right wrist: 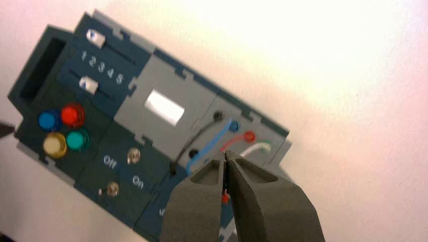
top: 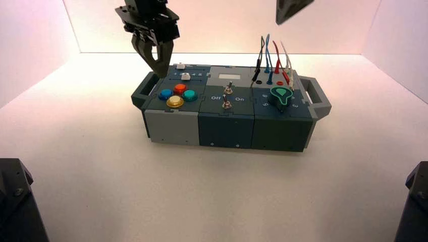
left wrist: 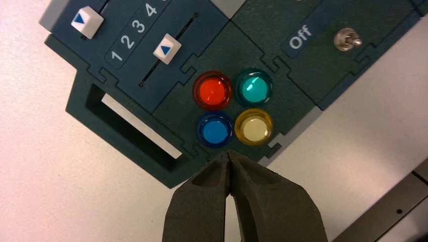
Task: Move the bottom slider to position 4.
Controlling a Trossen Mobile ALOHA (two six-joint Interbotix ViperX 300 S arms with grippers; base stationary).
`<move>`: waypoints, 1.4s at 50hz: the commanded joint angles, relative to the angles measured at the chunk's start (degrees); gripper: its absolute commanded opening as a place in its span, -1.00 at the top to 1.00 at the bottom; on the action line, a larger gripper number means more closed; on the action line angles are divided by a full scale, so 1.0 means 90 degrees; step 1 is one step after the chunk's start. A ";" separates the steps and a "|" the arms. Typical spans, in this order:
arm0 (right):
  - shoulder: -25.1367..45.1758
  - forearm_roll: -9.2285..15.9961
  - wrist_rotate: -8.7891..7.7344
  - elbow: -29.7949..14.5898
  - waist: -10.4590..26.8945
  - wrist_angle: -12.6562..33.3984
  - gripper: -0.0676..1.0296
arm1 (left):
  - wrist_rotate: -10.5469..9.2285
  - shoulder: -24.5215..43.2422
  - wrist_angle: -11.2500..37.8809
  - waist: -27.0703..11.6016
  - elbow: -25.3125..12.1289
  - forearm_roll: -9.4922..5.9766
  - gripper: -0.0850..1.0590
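Note:
The bottom slider (left wrist: 167, 49) is a small white knob with a blue arrow, on the track beside the four round buttons; it also shows in the high view (top: 185, 76). It sits about level with the printed 3, one step short of the digit 4 (left wrist: 151, 9). My left gripper (left wrist: 229, 154) is shut with nothing in it. It hangs in the air over the box's left end (top: 160, 70), apart from the slider. My right gripper (right wrist: 225, 154) is shut and empty, held high over the wire end of the box.
The twin white slider (left wrist: 87, 21) sits by the casing rim near the 1. Red (left wrist: 213, 91), teal (left wrist: 254, 87), blue (left wrist: 214, 130) and yellow (left wrist: 254, 127) buttons lie next to the bottom track. Toggle switches (top: 227, 97), a green knob (top: 280, 94), upright wires (top: 270, 58) and end handles (top: 318, 96) fill the rest.

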 commanded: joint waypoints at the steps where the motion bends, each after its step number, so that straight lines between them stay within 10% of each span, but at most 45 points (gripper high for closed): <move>1: -0.0459 0.0117 0.0010 0.0361 0.0029 -0.0293 0.92 | 0.0020 0.0068 0.0010 0.0117 -0.0303 0.0029 0.91; 70: -0.1416 0.0264 0.0000 0.1553 0.0049 -0.0967 0.92 | 0.0029 0.1416 -0.0293 0.0430 -0.1426 0.0137 0.91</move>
